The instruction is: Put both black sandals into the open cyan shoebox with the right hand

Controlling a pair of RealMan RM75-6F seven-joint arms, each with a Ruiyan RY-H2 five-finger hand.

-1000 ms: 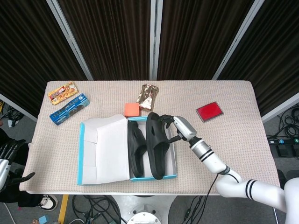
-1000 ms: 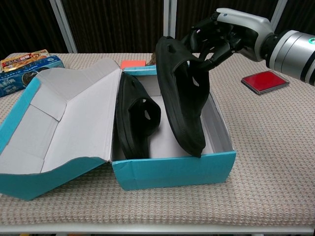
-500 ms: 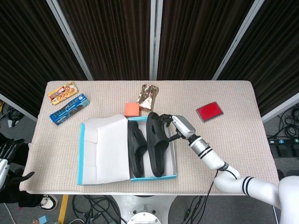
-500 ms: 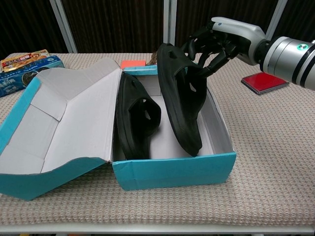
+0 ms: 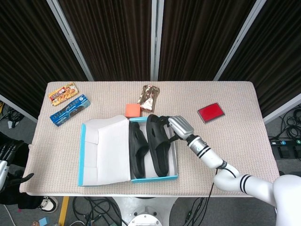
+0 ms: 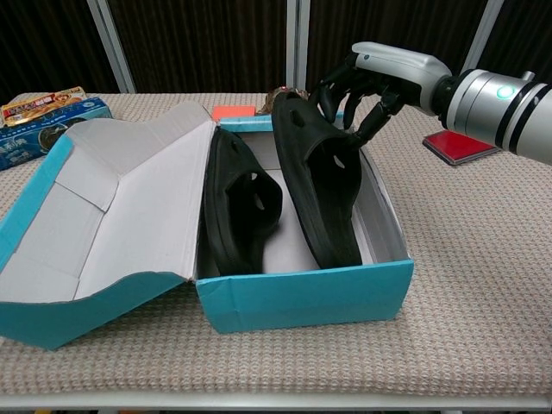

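Left hand (image 5: 9, 165) sits at the far left edge off the desk (image 5: 244, 141), mostly cropped; can't tell how its fingers lie. Back-left on the desk: orange snack pack (image 5: 62, 93) and blue snack box (image 5: 69, 109) (print on both too small to read). Cyan shoebox (image 6: 302, 297) sits front-centre, lid (image 6: 112, 216) folded open to the left. First black sandal (image 6: 237, 207) lies on edge against the box's left wall. Second black sandal (image 6: 315, 177) is in the right half, heel down near the front wall, toe raised at the back rim. Right hand (image 6: 371, 82) has its fingers (image 6: 341, 86) clamped on that toe end. Orange block (image 5: 132, 110) and crumpled foil wrapper (image 5: 148, 98) sit behind the box. Red pad (image 5: 210, 112) lies to the right, well apart.
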